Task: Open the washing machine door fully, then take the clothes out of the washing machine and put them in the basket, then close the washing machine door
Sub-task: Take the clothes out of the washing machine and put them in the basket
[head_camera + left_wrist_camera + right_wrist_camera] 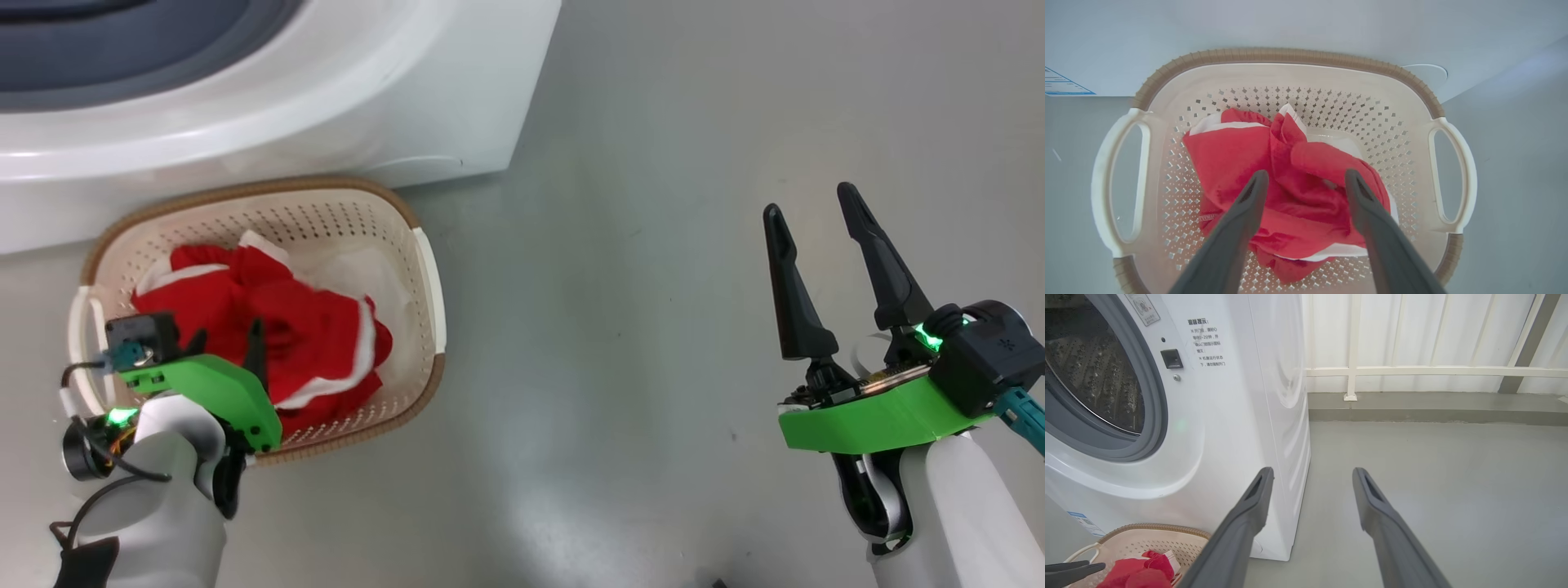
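The cream basket (286, 184) with a brown rim stands on the floor against the front of the white washing machine (326, 98). The red clothes (314, 327) with white trim lie bunched inside it. My left gripper (227, 347) hangs over the basket's near side, open. In the left wrist view its fingers (1237, 228) straddle the clothes (1237, 163) inside the basket (1290, 55). My right gripper (811, 204) stands open in the air over bare floor to the right. Its wrist view shows the machine (1229, 416), its uncovered steel drum (1094, 375) and grey gasket. The washing machine door is out of view.
Grey floor (620, 343) spreads to the right of the basket and machine. A white railed wall (1412, 355) on a low grey kerb closes the far side. A blue label (1065, 85) sits low on the machine's front.
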You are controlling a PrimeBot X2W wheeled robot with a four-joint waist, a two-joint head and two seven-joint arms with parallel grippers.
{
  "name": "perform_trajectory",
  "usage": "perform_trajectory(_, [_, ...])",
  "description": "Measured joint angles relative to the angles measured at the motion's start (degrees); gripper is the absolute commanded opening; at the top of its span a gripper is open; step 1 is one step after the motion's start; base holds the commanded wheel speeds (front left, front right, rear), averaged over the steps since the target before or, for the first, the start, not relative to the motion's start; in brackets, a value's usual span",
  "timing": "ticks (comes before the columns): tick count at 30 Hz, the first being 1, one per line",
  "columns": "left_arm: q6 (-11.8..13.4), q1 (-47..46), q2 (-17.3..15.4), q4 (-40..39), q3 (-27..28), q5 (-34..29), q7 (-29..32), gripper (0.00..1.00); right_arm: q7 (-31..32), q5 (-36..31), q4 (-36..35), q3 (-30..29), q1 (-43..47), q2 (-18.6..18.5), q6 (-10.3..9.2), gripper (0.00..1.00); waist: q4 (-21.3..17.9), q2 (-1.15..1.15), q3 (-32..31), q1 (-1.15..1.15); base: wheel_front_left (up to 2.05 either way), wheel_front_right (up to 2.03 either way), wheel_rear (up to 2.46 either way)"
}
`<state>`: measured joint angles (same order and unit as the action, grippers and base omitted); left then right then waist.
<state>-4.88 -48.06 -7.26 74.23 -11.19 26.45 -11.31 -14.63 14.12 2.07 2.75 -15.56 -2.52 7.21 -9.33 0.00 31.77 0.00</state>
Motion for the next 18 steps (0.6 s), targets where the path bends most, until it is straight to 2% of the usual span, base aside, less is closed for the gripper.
perform_trajectory(8, [-0.3, 3.0, 0.4, -3.8, 0.9, 1.4, -2.9, 1.00, 0.0, -0.3, 1.0, -0.2, 1.0, 0.0, 0.00, 1.00, 1.1, 0.00, -4.3, 0.00, 0.00, 0.00, 0.00])
perform_trajectory(18, [-0.7, 11.9, 2.0, -23.4, 3.8, -1.0, -3.0, 1.00, 0.0, -2.5, 3.2, -2.1, 2.7, 0.0, 0.00, 1.00, 3.2, 0.00, -11.0, 0.00, 0.00, 0.00, 0.00])
